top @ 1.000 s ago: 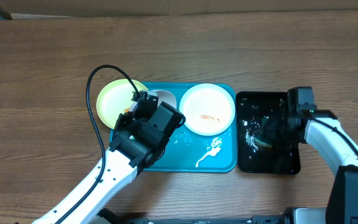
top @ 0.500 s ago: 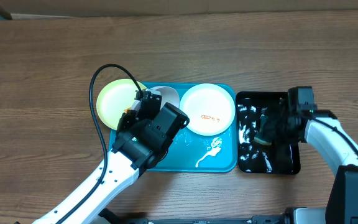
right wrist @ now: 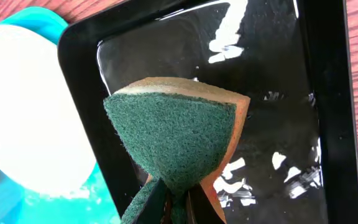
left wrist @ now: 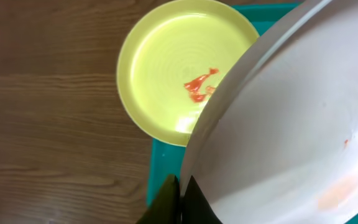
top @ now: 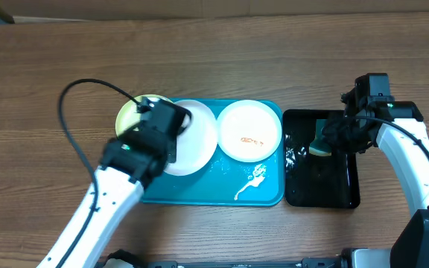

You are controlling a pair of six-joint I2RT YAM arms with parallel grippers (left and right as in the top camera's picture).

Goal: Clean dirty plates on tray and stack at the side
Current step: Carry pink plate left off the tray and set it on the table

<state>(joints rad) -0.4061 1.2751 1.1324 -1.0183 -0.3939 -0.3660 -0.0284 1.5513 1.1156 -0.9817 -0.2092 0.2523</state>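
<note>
Your left gripper [left wrist: 180, 190] pinches a white plate [left wrist: 291, 124] by its rim, yellow plate [left wrist: 166, 74] at its 10 o'clock; your right gripper [right wrist: 169, 202] clamps a sponge [right wrist: 173, 134] over the black tray [right wrist: 278, 93].

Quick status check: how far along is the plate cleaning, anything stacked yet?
Done: nothing yet; no stack at the side, and all three plates show sauce marks. In hand: the left gripper pinches one white plate by its rim over the tray, and the right gripper holds the sponge over the black tray. Left: scrub that plate, the other white plate and the yellow plate, then stack them.
</note>
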